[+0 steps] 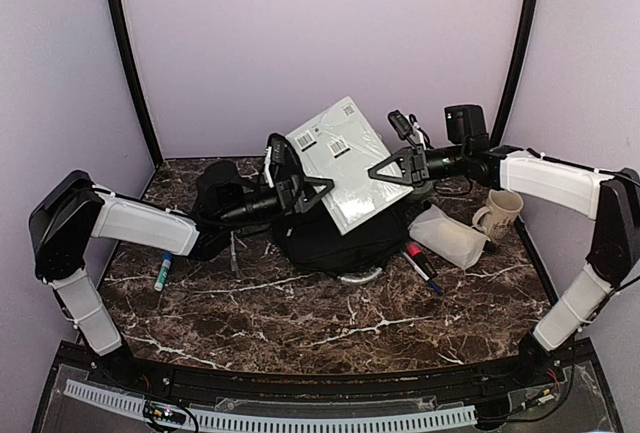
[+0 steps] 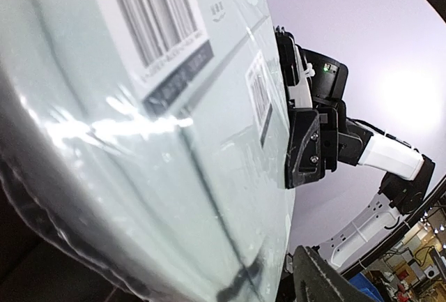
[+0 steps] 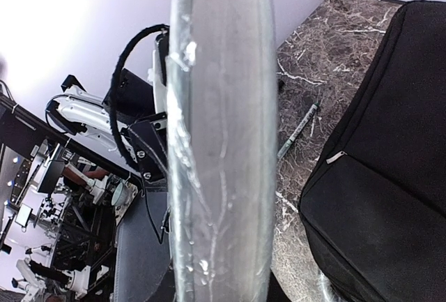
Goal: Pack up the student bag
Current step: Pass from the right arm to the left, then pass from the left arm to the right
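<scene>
Currently: black student bag (image 1: 330,243) sits mid-table (image 1: 300,323); whether anything is in it can't be seen. White plastic-wrapped package (image 1: 345,158) hangs tilted just above the bag, between both arms. It carries three barcode labels (image 1: 330,143), print too small to read. Right gripper (image 1: 400,168) is clamped on the package's right edge. Left gripper (image 1: 305,193) is at its left edge; gripping or not, can't tell. Translucent pouch (image 1: 450,236) lies right of the bag, mug (image 1: 500,213) just right of that, marker (image 1: 163,271) far left.

Barcoded package (image 2: 139,155) at right end effector (image 2: 298,145)
</scene>
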Robot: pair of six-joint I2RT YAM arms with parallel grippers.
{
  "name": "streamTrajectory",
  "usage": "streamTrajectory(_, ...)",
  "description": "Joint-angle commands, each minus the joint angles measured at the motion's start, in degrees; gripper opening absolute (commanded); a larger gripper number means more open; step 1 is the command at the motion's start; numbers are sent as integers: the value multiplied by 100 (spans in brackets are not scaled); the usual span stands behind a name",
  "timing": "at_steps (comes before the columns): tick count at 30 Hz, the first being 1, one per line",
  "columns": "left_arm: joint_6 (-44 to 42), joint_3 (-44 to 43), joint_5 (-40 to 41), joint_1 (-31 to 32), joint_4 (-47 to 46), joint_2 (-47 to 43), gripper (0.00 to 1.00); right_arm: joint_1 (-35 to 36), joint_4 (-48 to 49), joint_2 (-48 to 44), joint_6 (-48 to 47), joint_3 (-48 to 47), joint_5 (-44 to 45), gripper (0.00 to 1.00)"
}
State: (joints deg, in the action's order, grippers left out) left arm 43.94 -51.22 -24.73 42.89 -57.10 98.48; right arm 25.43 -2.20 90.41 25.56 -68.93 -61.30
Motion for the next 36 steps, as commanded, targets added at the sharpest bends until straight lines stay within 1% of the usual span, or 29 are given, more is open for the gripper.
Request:
streamTrajectory(1, 225, -278, -41, -26, -851, 23, 67, -21, 688, -349, -249, 56, -406, 0)
streamTrajectory(2, 259, -311, -44, -27, -907, 50, 64, -21, 588, -349, -373, 103, -407, 2)
streamTrajectory(4, 360, -387, -147, -27, -1043, 134, 49, -21, 241, -342, -765, 168, -351, 5)
streamTrajectory(5, 417, -430, -228, -27, -1063, 177, 39, -19, 86, -340, -939, 182, -332, 7)
streamTrajectory(7, 484, -492, -379, -34, -1059, 237, 24, -21, -203, -348, -1197, 189, -313, 12)
streamTrajectory(8, 503, -503, -429, -35, -1050, 251, 16, -21, -357, -349, -1420, 169, -330, 23)
streamTrajectory(9, 507, -497, -454, -43, -1022, 257, 11, -21, -593, -344, -1645, 106, -363, 33)
streamTrajectory(11, 528, -510, -579, -76, -963, 245, 5, -21, -1294, -273, -2246, -146, -430, 47)
streamTrajectory(12, 535, -505, -663, -101, -953, 237, 3, -25, -1744, -211, -2543, -312, -399, 50)
streamTrajectory(14, 575, -509, -803, -136, -940, 234, 0, -21, -2568, -65, -3284, -631, -336, 53)
streamTrajectory(16, 614, -557, -942, -156, -883, 261, 0, -21, -3078, 35, -3606, -810, -370, 54)
streamTrajectory(18, 670, -633, -1120, -175, -839, 319, 0, -20, -3207, 42, -3671, -827, -459, 53)
streamTrajectory(20, 744, -721, -1252, -183, -858, 400, 0, -21, -3147, 44, -3623, -787, -577, 42)
streamTrajectory(24, 800, -855, -1465, -209, -711, 509, 0, -29, -3007, 42, -3481, -779, -677, 18)
streamTrajectory(25, 781, -878, -1482, -223, -635, 514, 7, -34, -2980, 46, -3442, -776, -703, 14)
streamTrajectory(27, 638, -944, -1494, -269, -333, 487, 28, -71, -2963, 23, -3405, -748, -740, 7)
streamTrajectory(29, 358, -967, -1412, -325, 127, 387, 46, -174, -2922, -73, -3350, -678, -822, 1)
streamTrajectory(31, -26, -984, -1267, -367, 707, 263, 56, -368, -2784, -250, -3227, -520, -894, 0)
streamTrajectory(33, -494, -1033, -1093, -387, 1366, 145, 63, -662, -2569, -487, -3047, -225, -987, 0)
streamTrajectory(36, -1235, -1213, -740, -382, 2483, 82, 64, -1226, -2421, -902, -3000, 173, -1025, 0)
